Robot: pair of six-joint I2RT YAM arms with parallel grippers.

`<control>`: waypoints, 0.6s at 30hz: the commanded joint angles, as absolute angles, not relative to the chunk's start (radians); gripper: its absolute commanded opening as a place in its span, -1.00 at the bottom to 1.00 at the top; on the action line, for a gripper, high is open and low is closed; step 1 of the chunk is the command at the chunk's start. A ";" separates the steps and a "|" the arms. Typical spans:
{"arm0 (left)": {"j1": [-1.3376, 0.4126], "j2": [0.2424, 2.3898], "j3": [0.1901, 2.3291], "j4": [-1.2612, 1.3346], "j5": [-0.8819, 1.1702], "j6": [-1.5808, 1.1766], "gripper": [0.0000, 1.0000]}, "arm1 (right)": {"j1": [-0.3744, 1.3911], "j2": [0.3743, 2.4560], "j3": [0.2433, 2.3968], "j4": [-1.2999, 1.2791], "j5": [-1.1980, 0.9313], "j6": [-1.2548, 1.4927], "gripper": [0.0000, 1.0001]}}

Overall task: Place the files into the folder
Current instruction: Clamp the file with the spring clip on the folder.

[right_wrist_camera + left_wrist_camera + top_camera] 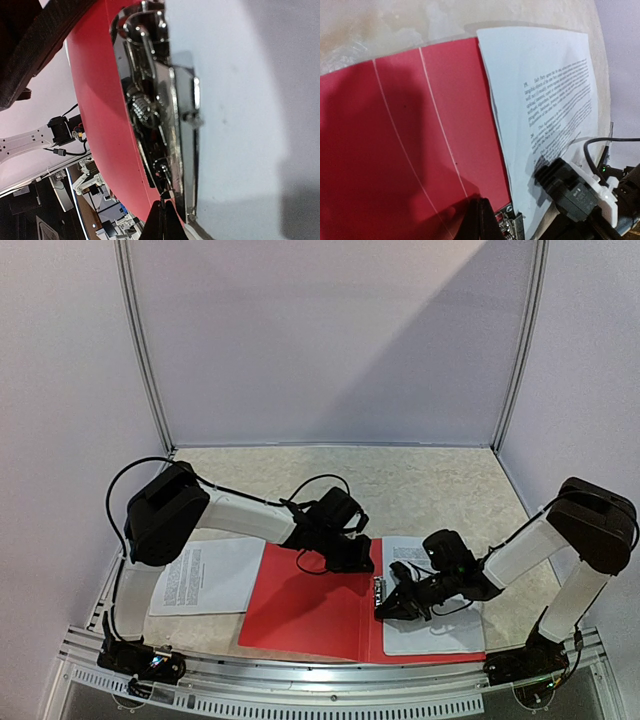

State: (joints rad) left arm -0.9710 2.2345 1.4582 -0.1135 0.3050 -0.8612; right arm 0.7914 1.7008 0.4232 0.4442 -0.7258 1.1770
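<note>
The red folder (305, 615) lies open near the table's front edge. One printed file sheet (432, 633) rests on its right half. Another file sheet (205, 577) lies on the table, left of the folder. My left gripper (360, 562) is shut and empty, its tips (482, 216) down on the red cover beside the spine's far end. My right gripper (386, 610) is also shut, its tips (161, 214) right at the near end of the metal clip (159, 117). The clip sits between the red cover (97, 125) and the sheet (240, 125).
White enclosure walls (330, 340) ring the beige table (420, 480). A metal rail (330, 685) runs along the front edge by the arm bases. The right gripper's black body (570, 192) lies over the sheet (545, 85) in the left wrist view.
</note>
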 commanded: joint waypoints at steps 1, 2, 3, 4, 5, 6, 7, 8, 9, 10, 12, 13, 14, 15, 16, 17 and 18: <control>-0.957 2.293 1.401 -0.239 0.243 -0.853 -1.00 | 0.814 1.761 0.358 0.323 -0.716 1.236 -1.00; -0.957 2.293 1.401 -0.239 0.242 -0.853 -1.00 | 0.815 1.761 0.354 0.341 -0.724 1.250 -1.00; -0.957 2.292 1.401 -0.238 0.243 -0.853 -1.00 | 0.814 1.762 0.353 0.343 -0.723 1.254 -1.00; -0.957 2.291 1.401 -0.237 0.243 -0.853 -1.00 | 0.814 1.761 0.353 0.341 -0.720 1.256 -1.00; -0.958 2.291 1.401 -0.235 0.242 -0.853 -1.00 | 0.814 1.763 0.353 0.342 -0.722 1.255 -1.00; -0.957 2.290 1.401 -0.237 0.242 -0.853 -1.00 | 0.813 1.764 0.352 0.353 -0.728 1.259 -1.00; -0.957 2.289 1.399 -0.236 0.242 -0.853 -1.00 | 0.814 1.766 0.346 0.390 -0.737 1.266 -1.00; -0.958 2.288 1.398 -0.235 0.242 -0.854 -1.00 | 0.814 1.769 0.330 0.445 -0.751 1.286 -1.00; -0.959 2.289 1.396 -0.235 0.242 -0.854 -1.00 | 0.814 1.771 0.314 0.505 -0.763 1.330 -1.00; -0.958 2.288 1.395 -0.235 0.241 -0.853 -1.00 | 0.814 1.774 0.303 0.542 -0.770 1.355 -1.00; -0.959 2.287 1.392 -0.231 0.242 -0.853 -1.00 | 0.815 1.782 0.290 0.594 -0.780 1.389 -1.00; -0.959 2.287 1.391 -0.231 0.242 -0.853 -1.00 | 0.813 1.784 0.288 0.602 -0.782 1.399 -1.00; -0.959 2.287 1.391 -0.230 0.242 -0.854 -1.00 | 0.813 1.785 0.284 0.619 -0.783 1.404 -1.00; -0.959 2.287 1.391 -0.230 0.242 -0.854 -1.00 | 0.813 1.788 0.279 0.638 -0.786 1.410 -1.00; -0.959 2.287 1.391 -0.229 0.243 -0.854 -1.00 | 0.814 1.789 0.278 0.641 -0.786 1.416 -1.00; -0.959 2.287 1.391 -0.229 0.244 -0.856 -1.00 | 0.814 1.791 0.276 0.639 -0.784 1.418 -1.00; -0.959 2.284 1.391 -0.230 0.243 -0.854 -1.00 | 0.814 1.790 0.275 0.637 -0.782 1.419 -1.00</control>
